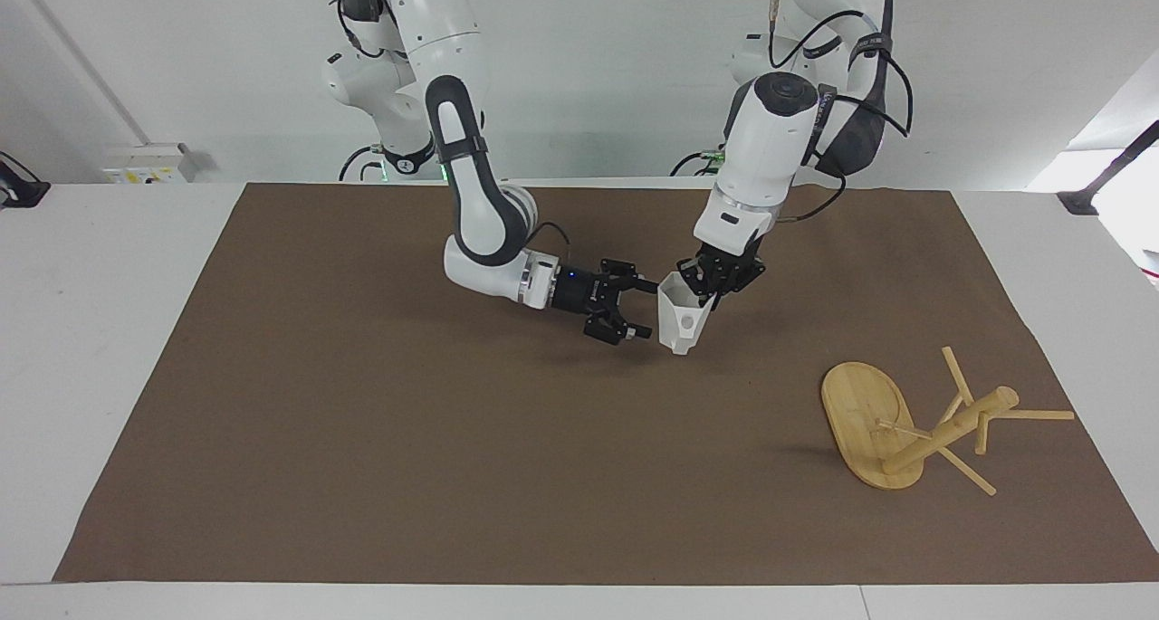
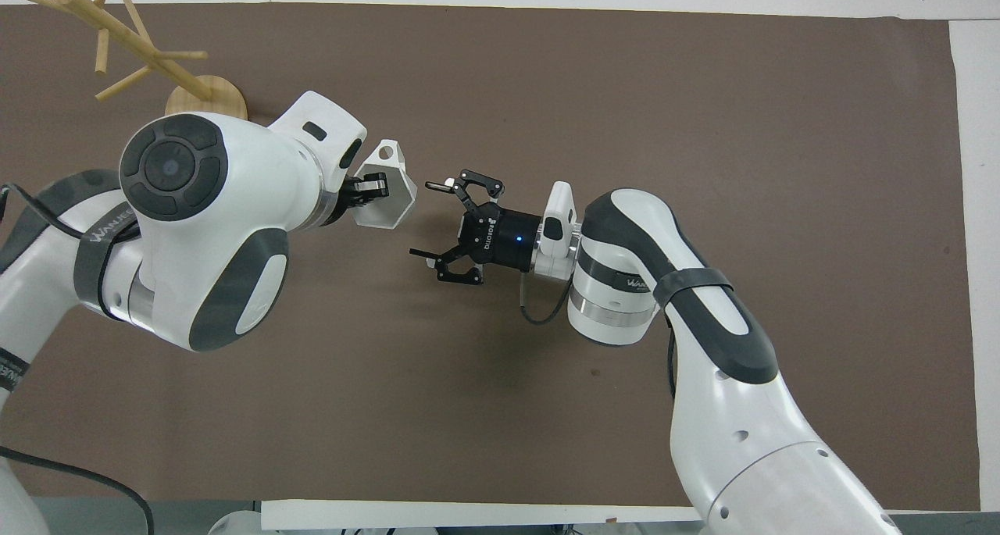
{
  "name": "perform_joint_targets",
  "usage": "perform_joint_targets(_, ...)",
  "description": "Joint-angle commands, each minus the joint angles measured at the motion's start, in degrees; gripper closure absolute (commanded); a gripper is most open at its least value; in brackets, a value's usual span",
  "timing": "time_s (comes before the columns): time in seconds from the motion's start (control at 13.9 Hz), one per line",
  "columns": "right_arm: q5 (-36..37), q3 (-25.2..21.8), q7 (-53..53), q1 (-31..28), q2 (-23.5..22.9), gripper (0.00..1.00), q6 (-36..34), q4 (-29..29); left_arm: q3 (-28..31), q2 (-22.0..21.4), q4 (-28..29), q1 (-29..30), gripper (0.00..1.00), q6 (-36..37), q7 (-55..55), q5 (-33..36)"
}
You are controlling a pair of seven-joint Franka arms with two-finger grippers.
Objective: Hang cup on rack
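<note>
Cup (image 1: 681, 319) (white, faceted, handle hole visible) held in air over brown mat (image 1: 362, 439), mid-surface, tilted. Left end effector (image 1: 704, 296) clenched on cup rim wall from above. Right end effector (image 1: 641, 310) released, fingers spread, just beside cup, not touching. Rack (image 1: 914, 425) upright on oval base, toward left arm's end of surface, farther from robots than cup, well apart.

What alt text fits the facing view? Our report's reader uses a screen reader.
The left pincer holds a white cup above the brown mat; the open right pincer hangs beside it. A bamboo rack stands toward the left arm's end.
</note>
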State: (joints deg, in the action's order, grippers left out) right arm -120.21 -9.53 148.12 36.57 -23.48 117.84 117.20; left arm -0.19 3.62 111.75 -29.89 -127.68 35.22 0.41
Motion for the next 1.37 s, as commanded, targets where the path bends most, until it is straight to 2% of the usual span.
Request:
perform_joint_targets(0.0, 9.5, 0.6, 1.2, -8.0, 3.3, 0.01, -6.4, 4.5, 0.1, -2.9, 8.7, 2.3, 1.0, -14.2, 2.2, 1.4)
perform_joint_targets(0.14, 19.9, 0.6, 1.1, -15.3, 3.5, 0.01, -11.1, 4.4, 0.1, -4.8, 15.8, 4.7, 1.0, -27.1, 3.1, 1.3)
perform_joint_targets(0.36, 33.8, 0.6, 0.5, -26.2, 3.4, 0.01, -16.9, 2.3, 0.1, -5.6, 20.7, 8.4, 1.0, -34.9, 3.4, 1.4)
perform_joint_targets(0.58, 48.4, 0.3, -4.6, -34.4, 4.0, 0.01, -21.4, -2.6, -0.1, -4.3, 23.2, 13.1, 1.0, -47.2, 3.9, 1.4)
perform_joint_targets(0.79, 65.5, 0.3, -16.5, -40.2, 8.8, 0.01, -22.8, -7.4, -0.3, 0.2, 22.7, 15.5, 1.0, -56.0, 4.1, 1.4)
perform_joint_targets(1.01, 79.0, 0.1, -33.2, -42.7, 15.1, 0.01, -27.6, -9.9, -0.3, 4.4, 18.8, 17.2, 1.0, -57.2, 3.7, 1.4)
perform_joint_targets(1.3, 95.1, 0.2, -56.2, -42.5, 23.3, 0.01, -28.2, -11.0, -0.4, 7.7, 15.4, 18.7, 1.0, -56.9, 3.3, 1.6)
